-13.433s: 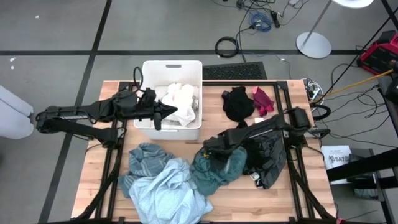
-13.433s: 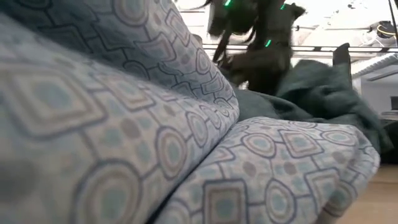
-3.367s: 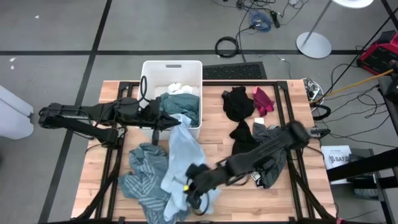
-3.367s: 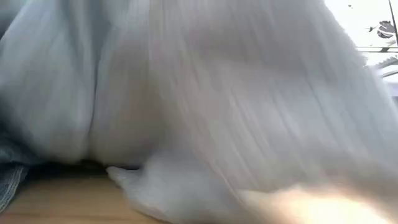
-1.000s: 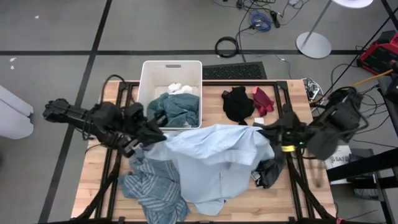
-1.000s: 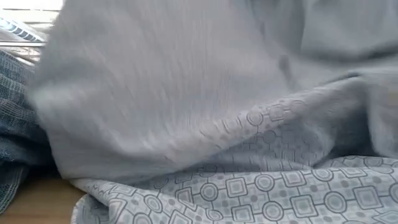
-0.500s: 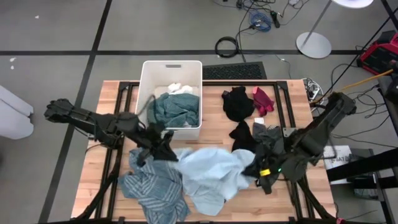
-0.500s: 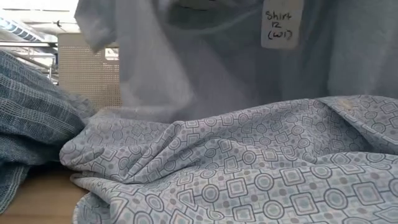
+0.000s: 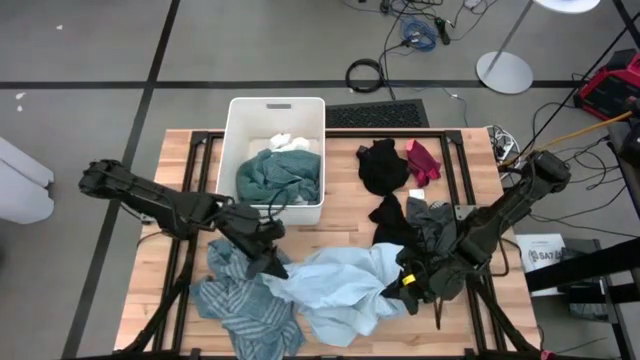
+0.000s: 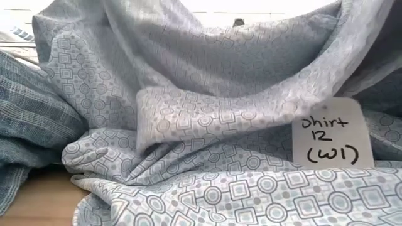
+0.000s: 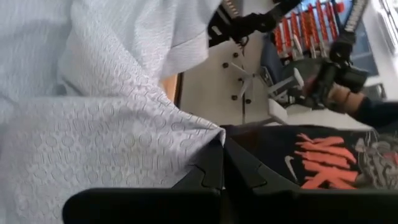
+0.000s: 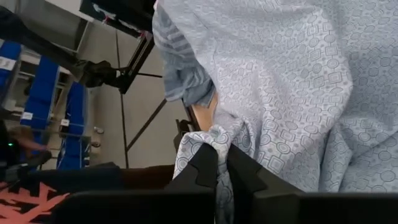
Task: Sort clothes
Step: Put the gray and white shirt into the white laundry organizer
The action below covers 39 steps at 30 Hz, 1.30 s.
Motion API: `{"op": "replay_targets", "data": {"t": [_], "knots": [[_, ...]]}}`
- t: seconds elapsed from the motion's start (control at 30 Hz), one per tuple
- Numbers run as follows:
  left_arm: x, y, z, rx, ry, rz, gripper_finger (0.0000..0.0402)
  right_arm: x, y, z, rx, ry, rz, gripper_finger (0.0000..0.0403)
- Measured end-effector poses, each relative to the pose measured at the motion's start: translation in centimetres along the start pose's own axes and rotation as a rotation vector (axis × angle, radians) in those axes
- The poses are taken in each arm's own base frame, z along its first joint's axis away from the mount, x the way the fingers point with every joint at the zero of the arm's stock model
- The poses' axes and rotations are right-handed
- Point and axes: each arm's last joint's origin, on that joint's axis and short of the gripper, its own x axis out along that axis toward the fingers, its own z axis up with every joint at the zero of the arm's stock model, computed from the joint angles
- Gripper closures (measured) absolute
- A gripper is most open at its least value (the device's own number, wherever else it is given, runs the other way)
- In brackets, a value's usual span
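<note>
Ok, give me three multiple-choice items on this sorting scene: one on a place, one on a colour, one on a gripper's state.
1. Where does the teal garment lie?
A. In the white bin
B. On the floor
C. Draped over the right arm

2. What colour is the shirt stretched between the two grippers?
A. Red
B. Light blue
C. Black

3. How does the left gripper stand?
A. Open above the bin
B. Open on bare table
C. Shut on the shirt

Answers:
1 A, the high view shows the teal garment inside the bin's walls.
2 B, the fabric is pale blue with a small geometric print, and the low view shows a tag on it.
3 C, the left wrist view shows the fingers closed with the shirt's fabric pinched between them; the right gripper pinches the other edge.
</note>
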Motion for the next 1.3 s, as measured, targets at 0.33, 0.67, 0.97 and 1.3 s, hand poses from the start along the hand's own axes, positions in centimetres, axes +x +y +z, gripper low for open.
{"op": "replay_targets", "data": {"t": [0.33, 0.67, 0.97, 1.3], "knots": [[0.9, 0.4, -0.1, -0.034, 0.03, 0.014, 0.0342, 0.2, 0.3, 0.5, 0.18, 0.078, 0.046, 0.0302], [-2.2, -2.5, 3.1, 0.209, -0.303, -0.237, 0.0328, -0.9, 1.4, 2.1, 0.207, -0.072, 0.147, 0.0199], [-2.3, -0.4, 5.4, 0.229, -0.395, -0.16, 0.0327, -1.7, -1.0, 0.5, 0.498, -0.077, -0.102, 0.0236], [-1.9, 0.1, 5.8, 0.249, -0.395, -0.148, 0.0327, -2.5, -3.3, -2.5, 0.606, 0.001, -0.371, 0.0271]]}}
